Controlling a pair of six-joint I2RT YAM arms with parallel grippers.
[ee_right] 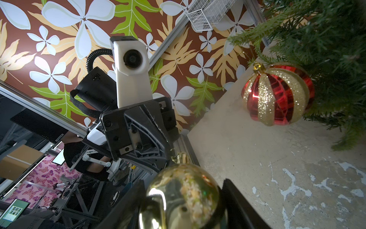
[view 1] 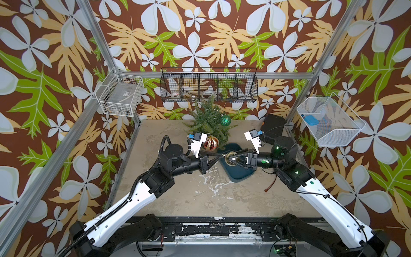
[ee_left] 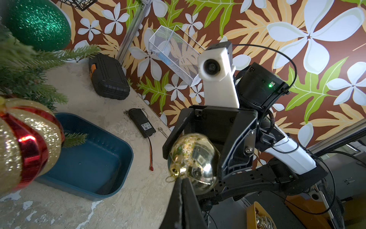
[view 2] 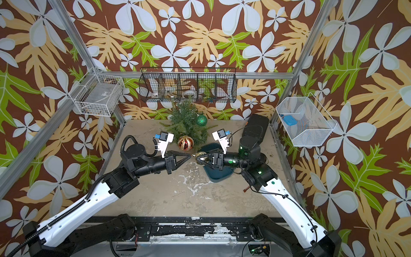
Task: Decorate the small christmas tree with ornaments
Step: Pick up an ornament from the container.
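The small christmas tree [view 1: 209, 120] [view 2: 185, 121] stands at the back of the table. A green glitter ball [view 1: 225, 120] [view 2: 202, 120] [ee_left: 37, 23] hangs on its right side. A red-gold striped ball [view 1: 211, 142] [view 2: 185, 142] [ee_right: 277, 95] hangs low at its front. My right gripper [view 2: 199, 159] [ee_right: 184, 184] is part open around the shiny gold ball [view 1: 231, 156] [ee_left: 193, 158] over the blue tray. My left gripper [view 2: 191, 156] [ee_left: 181, 179] faces it from the left, fingers pressed together at the ball's cap, pinching its thin hanging loop.
A blue tray [view 1: 242, 174] [ee_left: 89, 168] lies under the grippers, right of the tree. A black case [view 1: 272, 126] lies at the back right, with a small black battery pack [ee_left: 141, 125] and a red-tipped wire [view 1: 268, 189] near it. Wire baskets [view 1: 209, 88] hang on the walls.
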